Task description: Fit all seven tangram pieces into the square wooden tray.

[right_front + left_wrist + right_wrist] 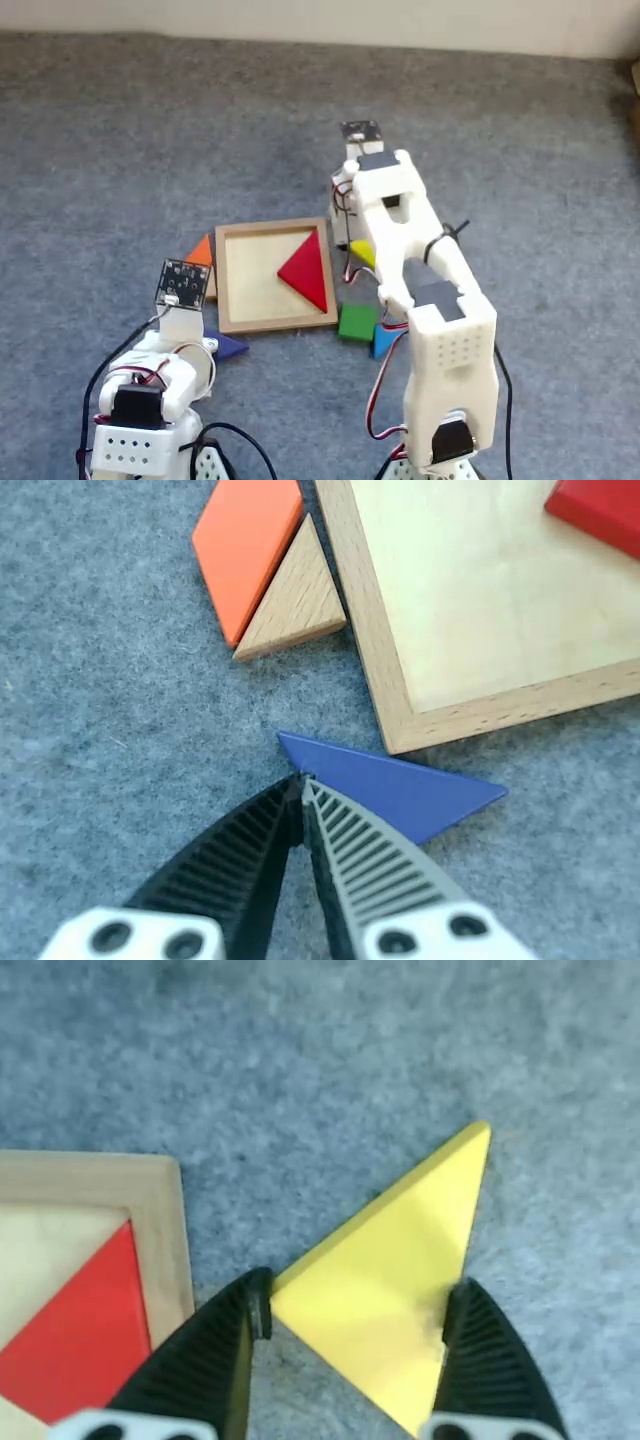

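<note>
Right, high view first: the square wooden tray (pixel 222 285) sits mid-carpet with one piece in it, the red triangle (pixel 308 268). It lies in the 3 o'clock half, its long edge running 12 to 6 beside that wall and its square corner aimed at 9 o'clock. Over at the tray's 10 o'clock corner, outside, lies the orange parallelogram (pixel 248 550), long axis slanting along the rim, with a plain wooden triangle (pixel 295 605) touching it, wedged between it and the tray's outer edge. Down at 7 o'clock, the left gripper (pixel 302 780) has its fingers pinched together with nothing between them, tips resting right at one sharp corner of the dark blue triangle (pixel 400 790); in the high view that piece's free tip points toward 3 o'clock. At the tray's 3 o'clock side, the right gripper (pixel 355 1305) is part open astride the yellow triangle (pixel 390 1280), a finger at each edge, one sharp corner pointing away from the wrist. At 5 o'clock, a green square (pixel 358 322) sits just off the corner, with a light blue piece (pixel 385 340) beside it.
</note>
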Motion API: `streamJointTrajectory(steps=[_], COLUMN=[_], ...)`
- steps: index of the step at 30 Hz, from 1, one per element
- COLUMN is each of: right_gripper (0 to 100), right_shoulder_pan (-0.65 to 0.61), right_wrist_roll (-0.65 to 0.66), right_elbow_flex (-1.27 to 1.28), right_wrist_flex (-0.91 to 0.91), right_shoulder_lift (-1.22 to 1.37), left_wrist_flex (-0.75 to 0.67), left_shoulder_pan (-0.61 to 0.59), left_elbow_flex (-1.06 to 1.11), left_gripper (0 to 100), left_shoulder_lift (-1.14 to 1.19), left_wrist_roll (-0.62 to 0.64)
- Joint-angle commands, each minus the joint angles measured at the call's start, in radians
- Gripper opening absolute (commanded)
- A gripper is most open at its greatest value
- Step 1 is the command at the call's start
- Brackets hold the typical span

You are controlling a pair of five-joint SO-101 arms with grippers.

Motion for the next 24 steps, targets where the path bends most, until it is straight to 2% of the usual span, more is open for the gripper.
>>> streamJointTrajectory(steps=[1,17,21,24], right_gripper=[11.9,11.9,11.9,11.9], right_shoulder_pan=[-0.008,-0.024,-0.07,-0.093], right_wrist_roll=[0.041,0.149,0.235,0.252], right_elbow_flex=[-0.058,-0.048,-0.054,-0.05], right_wrist_flex=[0.035,0.07,0.07,0.07], right_shoulder_lift=[-0.021,-0.203,-0.225,-0.246], left_wrist_flex=[0.006,0.006,0.006,0.006], left_shoulder_pan=[-0.012,-0.012,-0.012,-0.012], left_elbow_flex=[0.021,0.021,0.021,0.021], left_gripper=[1,1,1,1], left_shoulder_lift=[-0.027,-0.027,-0.027,-0.027], left_wrist_roll=[0.009,0.009,0.009,0.009])
